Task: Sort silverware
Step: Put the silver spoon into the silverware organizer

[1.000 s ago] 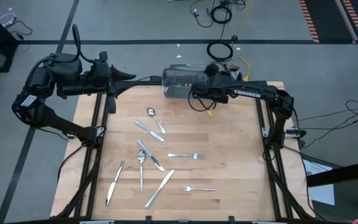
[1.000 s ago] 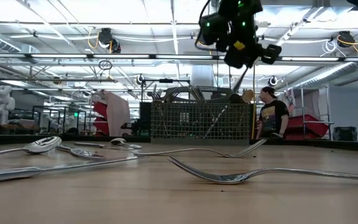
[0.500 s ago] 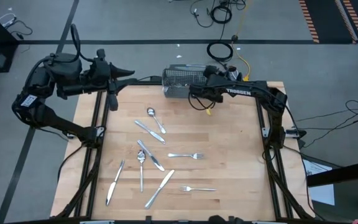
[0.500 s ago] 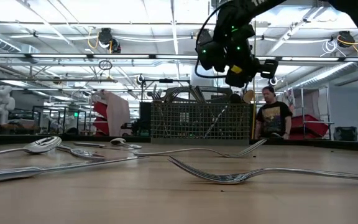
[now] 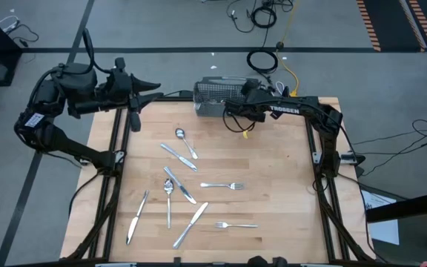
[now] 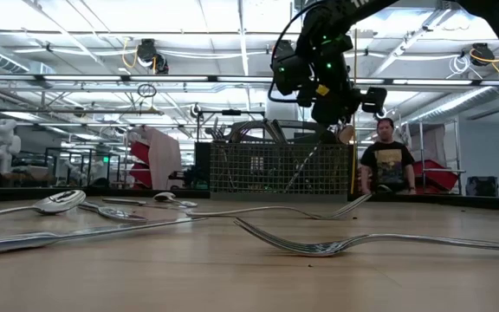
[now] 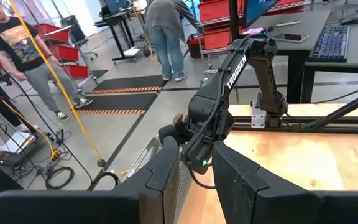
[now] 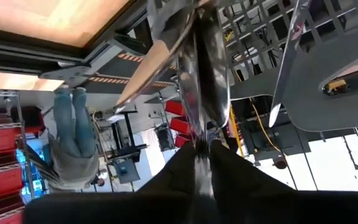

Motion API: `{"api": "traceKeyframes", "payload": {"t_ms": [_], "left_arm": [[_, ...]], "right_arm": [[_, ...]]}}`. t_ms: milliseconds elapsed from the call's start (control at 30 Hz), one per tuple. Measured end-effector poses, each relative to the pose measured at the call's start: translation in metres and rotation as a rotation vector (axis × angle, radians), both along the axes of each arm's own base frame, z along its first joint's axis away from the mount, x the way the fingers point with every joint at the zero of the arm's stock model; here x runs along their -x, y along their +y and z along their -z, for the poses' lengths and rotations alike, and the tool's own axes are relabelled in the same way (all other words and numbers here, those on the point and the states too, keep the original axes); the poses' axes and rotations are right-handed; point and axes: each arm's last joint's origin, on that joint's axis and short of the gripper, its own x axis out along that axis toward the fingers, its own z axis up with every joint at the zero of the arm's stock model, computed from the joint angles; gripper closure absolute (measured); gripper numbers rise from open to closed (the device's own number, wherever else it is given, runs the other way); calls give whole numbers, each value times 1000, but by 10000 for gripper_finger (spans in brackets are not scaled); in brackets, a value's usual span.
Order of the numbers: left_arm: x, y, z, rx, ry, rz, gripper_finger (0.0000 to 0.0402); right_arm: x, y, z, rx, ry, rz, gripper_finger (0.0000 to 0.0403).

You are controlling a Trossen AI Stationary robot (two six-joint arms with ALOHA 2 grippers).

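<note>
Silverware (image 5: 180,185) lies scattered over the wooden tabletop (image 5: 273,178): we count a spoon (image 5: 184,140) and a knife (image 5: 178,156) toward the far side, a fork (image 5: 222,185) mid-table, another fork (image 5: 236,225) and a knife (image 5: 190,225) nearer the front edge, and a few more pieces to their left. The grey wire-mesh basket (image 5: 217,96) stands at the far edge, with cutlery handles showing above its rim in the low view. The right gripper (image 5: 242,104) hangs just above the basket; in its wrist view a shiny piece of silverware (image 8: 204,81) sits between the jaws, which are just starting to open. The left gripper (image 5: 150,89) waits off the far-left corner, jaws slightly apart, nothing between them.
</note>
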Motion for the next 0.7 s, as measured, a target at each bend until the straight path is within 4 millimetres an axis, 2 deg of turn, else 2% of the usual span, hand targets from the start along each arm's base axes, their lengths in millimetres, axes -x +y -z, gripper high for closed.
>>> {"api": "traceKeyframes", "payload": {"t_ms": [233,400,500,700], "left_arm": [[0,0,0,0,0,0,300],[0,1,0,-7,0,-23,300],[0,1,-1,-20,-9,-22,300],[0,1,-6,-34,-52,-18,300]], "right_arm": [[-1,1,1,-5,-39,18,290],[-3,-1,-8,103,-106,41,241],[-8,-3,-37,166,-249,67,221],[-9,1,-118,194,-620,101,206]]}}
